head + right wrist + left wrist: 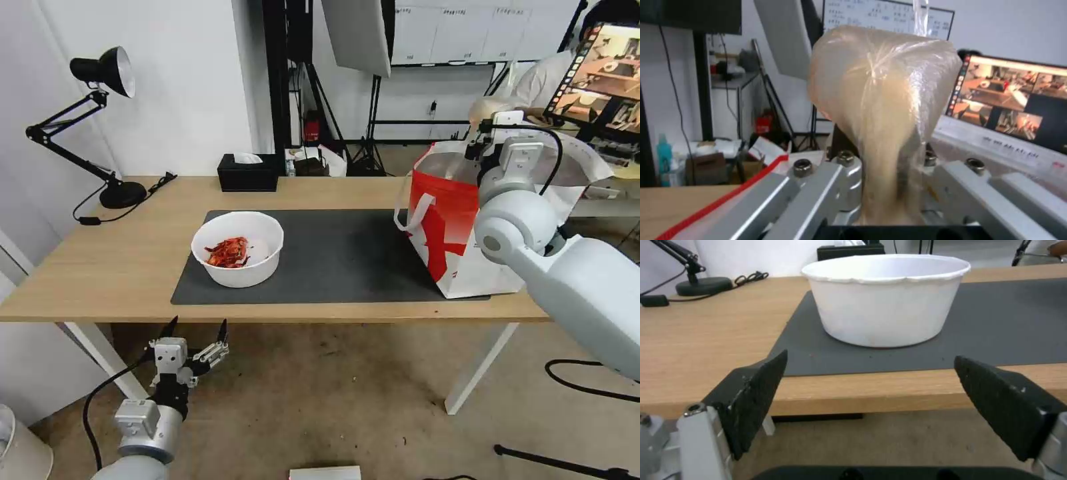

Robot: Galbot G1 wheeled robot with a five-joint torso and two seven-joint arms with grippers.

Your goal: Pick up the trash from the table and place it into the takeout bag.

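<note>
Right gripper (880, 186) pinches knotted clear bag (882, 110) above takeout bag (453, 233) mouth. Left gripper (197, 331) spread, white bowl (237, 248) at its 12 o'clock.

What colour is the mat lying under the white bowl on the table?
Dark grey, plain; the mat shows best in the head view.

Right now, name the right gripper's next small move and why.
Probably open and let go: the right gripper holds the small knotted clear bag with beige lump above the open red-and-white takeout bag, so it should drop inside.
</note>
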